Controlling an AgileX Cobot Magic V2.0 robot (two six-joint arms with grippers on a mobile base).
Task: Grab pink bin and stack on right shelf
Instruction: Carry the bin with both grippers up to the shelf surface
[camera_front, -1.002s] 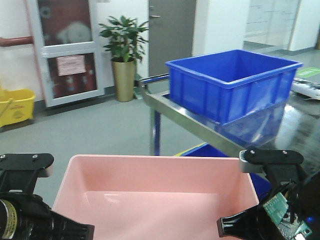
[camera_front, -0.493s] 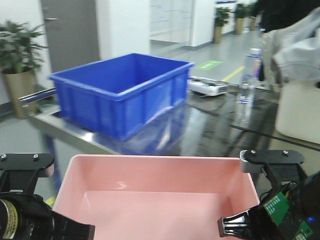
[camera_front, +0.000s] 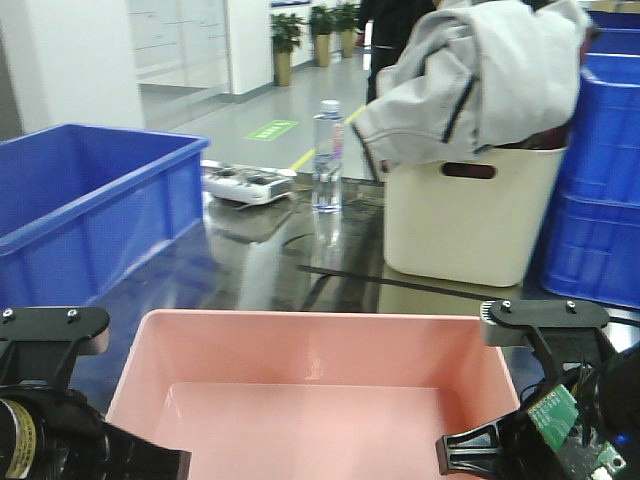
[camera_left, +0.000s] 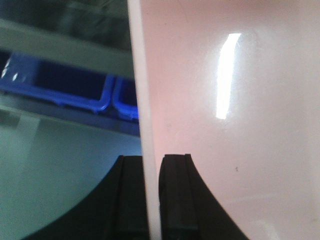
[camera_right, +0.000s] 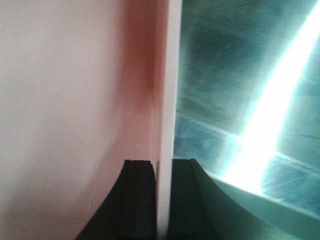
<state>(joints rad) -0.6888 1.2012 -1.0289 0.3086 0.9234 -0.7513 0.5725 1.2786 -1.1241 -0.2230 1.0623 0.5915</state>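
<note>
Pink bin (camera_front: 310, 400) is held up off any surface, level and open side up, low in the front view at the near edge of the right shelf (camera_front: 250, 265) – carried btwn both arms, one on each short wall. Left gripper (camera_left: 152, 162) is clenched on the bin's left rim, one finger inside the wall, one outside; right gripper (camera_right: 161, 167) is clamped the same way on the opposite rim. A grip at both ends makes sense: the tray is wide and shallow, so one pinch would prob. let it tip. Right wrist view shows shiny steel under that rim; left wrist view shows the shelf edge w/ blue crates beneath, so the bin seems only partly over the top. On the shelf: blue crate (camera_front: 80, 200) at left, water bottle (camera_front: 327, 155) and a white device (camera_front: 245, 185) mid-back, cream bin (camera_front: 470, 215) w/ a grey jacket (camera_front: 470, 80) at right. Bare steel by the black tape line (camera_front: 400, 281) looks like the set-down spot – not yet reached.
</note>
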